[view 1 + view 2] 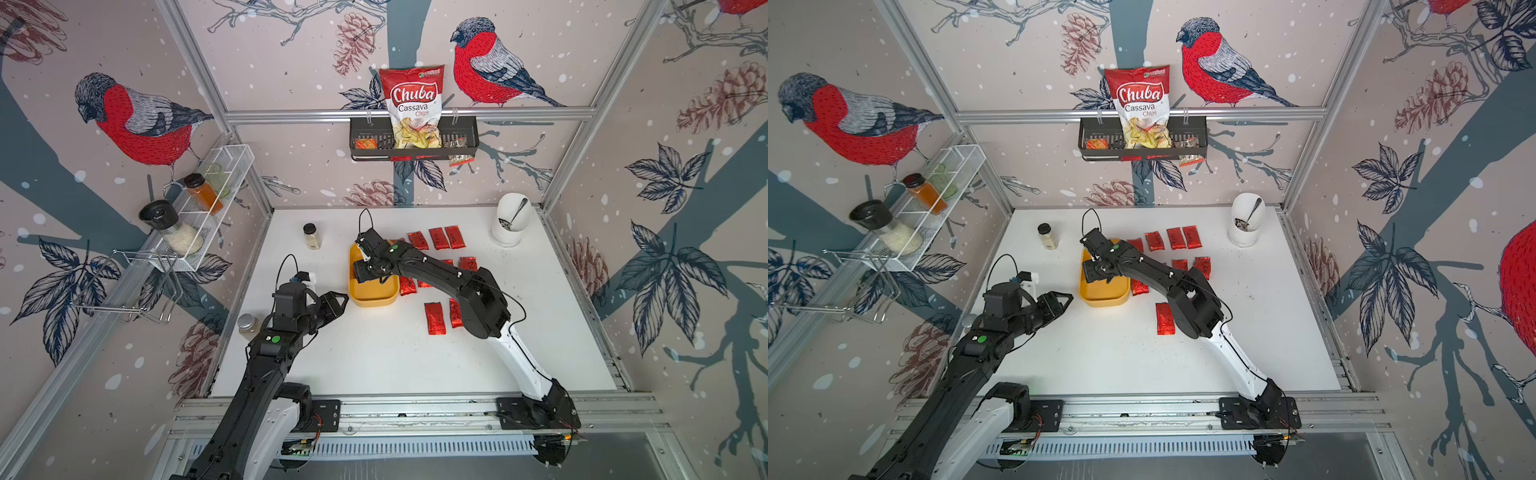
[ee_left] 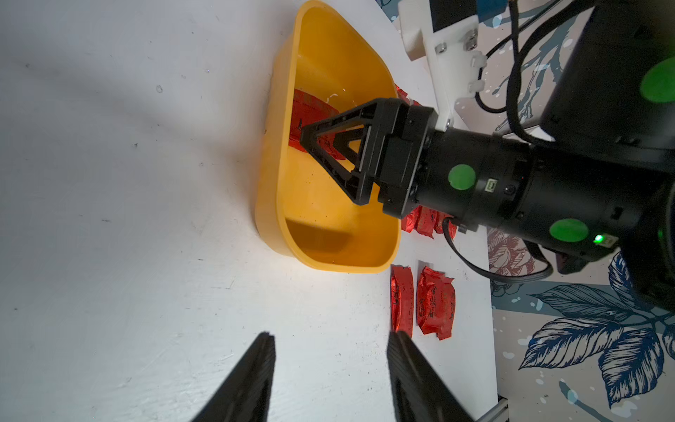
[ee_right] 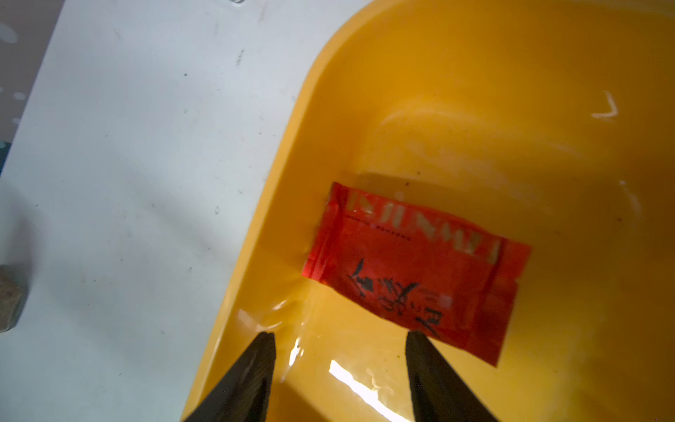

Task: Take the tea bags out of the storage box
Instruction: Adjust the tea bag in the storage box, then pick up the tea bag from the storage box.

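Note:
The storage box [image 1: 374, 297] is a yellow tub on the white table, in both top views. One red foil tea bag [image 3: 412, 270] lies flat on its floor. My right gripper [image 3: 341, 334] reaches down into the box [image 3: 475, 91], open, with only bare yellow floor between its fingertips. The tea bag lies just beyond one fingertip. Several more tea bags [image 1: 439, 238] lie on the table to the right of the box, two of them [image 1: 435, 318] nearer the front. My left gripper [image 2: 332, 334] hovers open over bare table beside the box [image 2: 277, 190], holding nothing.
A small spice jar [image 1: 311, 236] stands behind the box to the left. A white holder with a spoon [image 1: 509, 224] is at the back right. Another jar [image 1: 248, 326] sits at the table's left edge. A black wall basket [image 1: 413, 143] and a white wire rack [image 1: 208, 208] hang on the walls.

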Controlling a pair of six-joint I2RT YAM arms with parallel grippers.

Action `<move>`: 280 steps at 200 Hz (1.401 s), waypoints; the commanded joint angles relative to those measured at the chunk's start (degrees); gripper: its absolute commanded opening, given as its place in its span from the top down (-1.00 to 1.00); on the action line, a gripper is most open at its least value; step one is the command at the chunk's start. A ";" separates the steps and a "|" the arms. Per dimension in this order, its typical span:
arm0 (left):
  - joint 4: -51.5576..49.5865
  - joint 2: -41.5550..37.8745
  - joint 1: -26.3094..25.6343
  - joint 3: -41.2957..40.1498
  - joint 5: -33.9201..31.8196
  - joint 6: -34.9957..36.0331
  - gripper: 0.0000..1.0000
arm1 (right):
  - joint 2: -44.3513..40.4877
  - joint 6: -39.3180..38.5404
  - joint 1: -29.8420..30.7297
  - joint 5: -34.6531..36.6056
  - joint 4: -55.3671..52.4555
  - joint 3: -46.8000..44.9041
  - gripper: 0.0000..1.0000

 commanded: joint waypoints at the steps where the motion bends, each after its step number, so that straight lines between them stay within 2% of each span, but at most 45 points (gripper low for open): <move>1: 1.30 -0.04 0.06 -0.24 0.86 -0.60 -0.09 | -0.41 4.73 -0.40 6.59 -2.04 -0.05 -0.21; 55: 1.74 0.65 0.06 -0.12 1.16 0.18 -0.10 | 0.78 9.39 -1.17 9.78 -1.69 0.12 -0.29; 150: 2.96 1.53 0.06 -0.30 2.20 0.73 -0.10 | 4.80 12.54 -2.91 4.07 0.36 2.40 -0.29; 206: 2.50 1.00 0.06 -0.21 2.28 0.77 -0.10 | 4.14 14.30 -2.91 0.93 2.91 1.63 0.02; 280: 1.66 0.41 0.06 -0.11 2.23 0.62 -0.11 | -0.46 15.96 -2.94 -2.64 8.46 -3.71 0.66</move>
